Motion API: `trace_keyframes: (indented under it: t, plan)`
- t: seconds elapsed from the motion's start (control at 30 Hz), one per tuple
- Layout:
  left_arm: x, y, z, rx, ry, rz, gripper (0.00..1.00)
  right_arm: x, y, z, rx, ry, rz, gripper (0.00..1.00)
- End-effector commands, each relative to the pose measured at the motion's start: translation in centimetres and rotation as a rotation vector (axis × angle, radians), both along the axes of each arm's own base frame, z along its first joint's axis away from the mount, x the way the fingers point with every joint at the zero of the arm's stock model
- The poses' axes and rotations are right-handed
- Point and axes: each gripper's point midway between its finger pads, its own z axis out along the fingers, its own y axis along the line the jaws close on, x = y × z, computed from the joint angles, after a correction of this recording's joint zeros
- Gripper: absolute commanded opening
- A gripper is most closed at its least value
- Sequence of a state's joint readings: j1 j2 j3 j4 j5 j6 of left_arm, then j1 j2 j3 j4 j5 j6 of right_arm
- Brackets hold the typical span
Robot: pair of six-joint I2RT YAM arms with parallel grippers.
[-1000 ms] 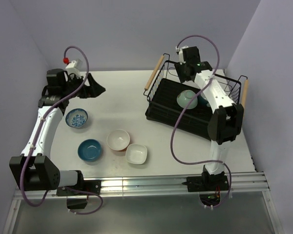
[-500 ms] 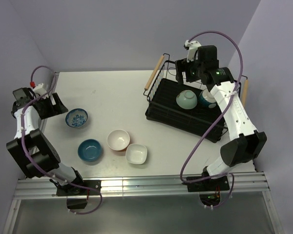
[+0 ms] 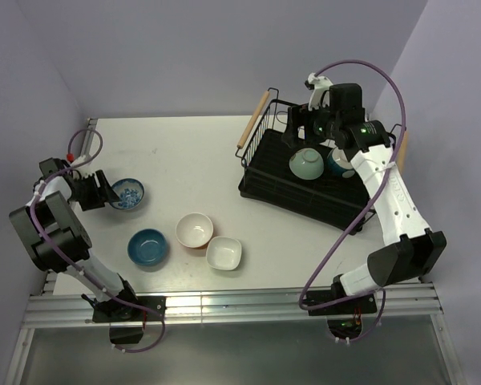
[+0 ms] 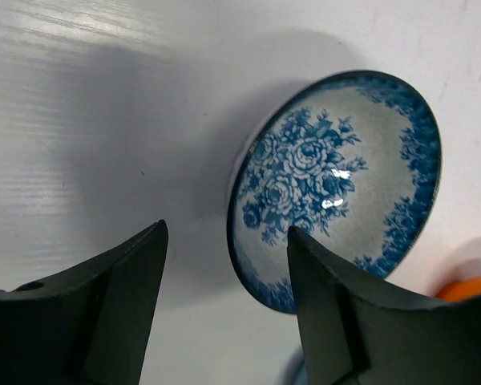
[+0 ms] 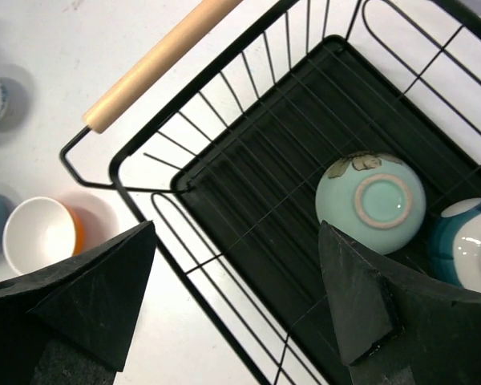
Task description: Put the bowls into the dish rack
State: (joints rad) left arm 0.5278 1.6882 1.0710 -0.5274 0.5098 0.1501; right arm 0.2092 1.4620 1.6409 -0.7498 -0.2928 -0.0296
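The blue-and-white patterned bowl point(image 3: 127, 194) point(image 4: 337, 184) sits on the table at the left. My left gripper point(image 3: 104, 195) point(image 4: 226, 241) is open and straddles its near rim, with one finger point(image 4: 337, 313) over the inside and the other outside. A blue bowl point(image 3: 147, 246), a white bowl with an orange outside point(image 3: 195, 230) point(image 5: 40, 234) and a squarish white bowl point(image 3: 224, 253) stand mid-table. In the dish rack point(image 3: 260, 172) point(image 5: 248, 168) a mint green bowl point(image 3: 306, 164) point(image 5: 370, 200) lies upside down beside a teal-and-white bowl point(image 3: 341, 160) point(image 5: 469, 249). My right gripper point(image 3: 305, 132) point(image 5: 236, 233) hangs open and empty above the rack.
The rack has a light wooden handle point(image 3: 253, 119) point(image 5: 156, 60) at its left end and another point(image 3: 401, 152) at its right end. Walls close in the table on the left, back and right. A metal rail point(image 3: 240, 301) runs along the near edge.
My left arm swung back and down to the patterned bowl, and its jaws narrowed around the rim. My right arm bent more and its gripper opened wider above the rack. The bowls have not moved.
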Motion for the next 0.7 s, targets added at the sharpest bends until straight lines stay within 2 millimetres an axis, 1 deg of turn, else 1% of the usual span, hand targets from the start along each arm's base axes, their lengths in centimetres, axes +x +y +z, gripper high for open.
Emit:
trace_keyframes:
  t: [0.0, 0.13, 0.17, 0.23, 0.27, 0.33, 0.37, 0.4, 0.43, 0.47, 0.5, 0.53, 0.57, 0.63, 0.67]
  plan:
    - [1.6, 0.1, 0.0, -0.027, -0.05, 0.016, 0.66, -1.0, 0.5, 2.4, 0.061, -0.067, 0.019, 0.89]
    - [2.6, 0.0, -0.6, -0.049, -0.049, 0.046, 0.54, -1.3, 0.9, 2.4, 0.104, -0.051, 0.015, 0.89]
    - [2.9, 0.0, -0.7, -0.051, -0.058, 0.048, 0.48, -1.3, 1.0, 2.5, 0.114, -0.051, 0.016, 0.9]
    - [3.2, -0.2, -1.2, -0.071, -0.051, 0.055, 0.42, -1.2, 1.0, 2.7, 0.122, -0.057, 0.015, 0.9]
    - [3.3, -0.4, -1.4, -0.078, -0.046, 0.051, 0.35, -1.3, 1.2, 2.7, 0.128, -0.052, 0.018, 0.9]
    - [3.6, -0.5, -1.9, -0.084, -0.031, 0.054, 0.27, -1.2, 1.2, 2.9, 0.134, -0.055, 0.013, 0.9]
    - [3.7, -0.7, -2.0, -0.088, -0.027, 0.05, 0.2, -1.3, 1.2, 3.3, 0.151, -0.058, 0.01, 0.9]
    - [3.7, -0.9, -2.1, -0.099, -0.022, 0.05, 0.17, -1.4, 1.3, 3.6, 0.169, -0.063, 0.019, 0.91]
    - [3.9, -0.9, -1.9, -0.108, -0.029, 0.047, 0.13, -1.5, 1.3, 3.8, 0.184, -0.065, 0.025, 0.91]
    - [4.1, -1.1, -1.5, -0.117, -0.038, 0.038, 0.06, -1.7, 1.5, 4.2, 0.207, -0.064, 0.026, 0.91]
    - [4.4, -1.1, -0.5, -0.117, -0.068, 0.032, 0.02, -1.9, 1.8, 4.6, 0.232, -0.065, 0.049, 0.92]
    - [4.7, -1.8, 0.6, -0.169, -0.088, 0.039, 0.0, -1.9, 1.6, 4.9, 0.249, -0.067, 0.048, 0.93]
    - [5.0, -2.1, 1.7, -0.182, -0.118, 0.03, 0.0, -2.1, 1.6, 5.3, 0.271, -0.066, 0.053, 0.93]
    - [5.7, -2.8, 5.5, -0.216, -0.21, 0.009, 0.0, -2.6, 1.9, 6.1, 0.318, -0.069, 0.09, 0.93]
    - [5.9, -3.9, 8.4, -0.258, -0.279, -0.032, 0.0, -2.8, 2.2, 6.8, 0.349, -0.078, 0.101, 0.93]
